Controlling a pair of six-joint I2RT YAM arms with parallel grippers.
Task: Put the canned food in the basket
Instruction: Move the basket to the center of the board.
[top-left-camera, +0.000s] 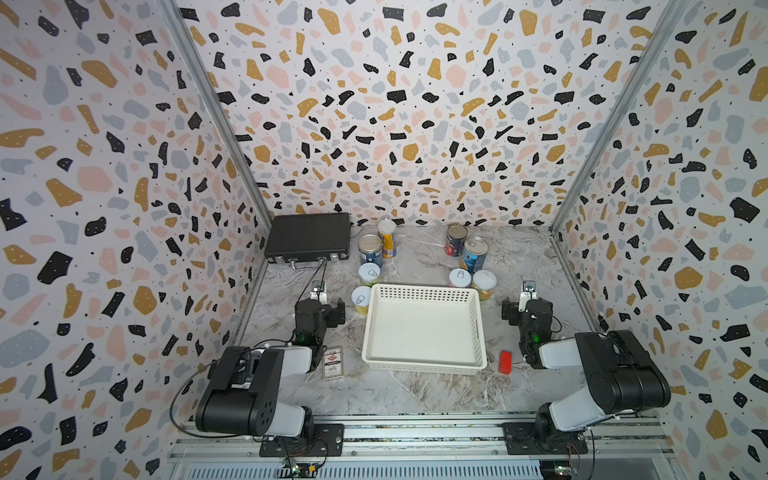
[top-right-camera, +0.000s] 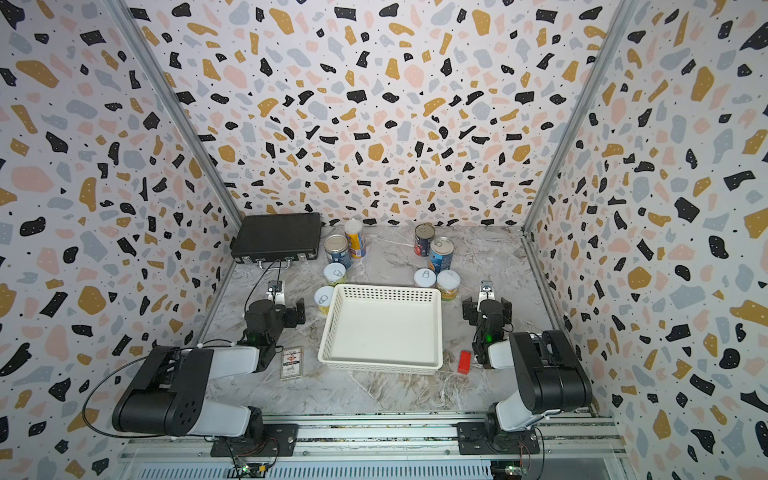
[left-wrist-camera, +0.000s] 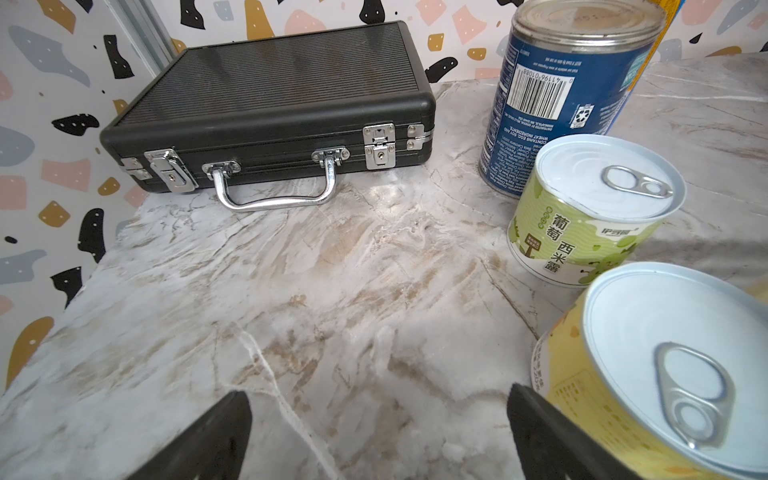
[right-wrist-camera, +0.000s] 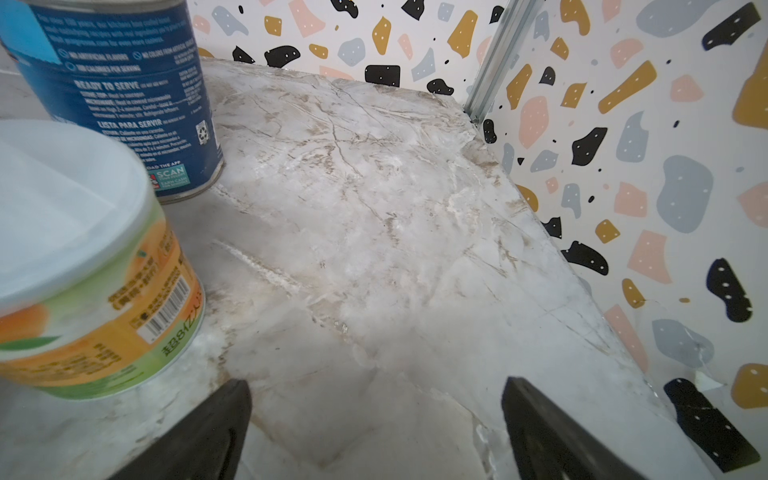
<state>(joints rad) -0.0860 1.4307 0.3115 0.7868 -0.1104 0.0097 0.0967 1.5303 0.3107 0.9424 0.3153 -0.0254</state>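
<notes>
The white basket (top-left-camera: 424, 368) (top-right-camera: 380, 366) sits mid-table with nothing in it. The canned food stands behind it in two groups. On the left are a blue can (top-left-camera: 370, 249) (left-wrist-camera: 565, 95), a tall yellow can (top-left-camera: 387, 239), a green short can (left-wrist-camera: 582, 216) and a yellow short can (top-left-camera: 360, 300) (left-wrist-camera: 648, 382). On the right are a red can (top-left-camera: 456, 240), a blue can (top-left-camera: 473, 254) (right-wrist-camera: 124, 91), a pink short can (top-left-camera: 460, 278) and an orange short can (top-left-camera: 484, 284) (right-wrist-camera: 83, 270). My left gripper (top-left-camera: 322, 306) (left-wrist-camera: 379, 395) is open beside the yellow short can. My right gripper (top-left-camera: 527, 306) (right-wrist-camera: 376, 383) is open beside the orange short can.
A black briefcase (top-left-camera: 309, 237) (left-wrist-camera: 266, 108) lies at the back left. A flat printed card box (top-left-camera: 333, 363) lies by the left arm, and a small red block (top-left-camera: 505, 362) lies right of the basket. Patterned walls close three sides.
</notes>
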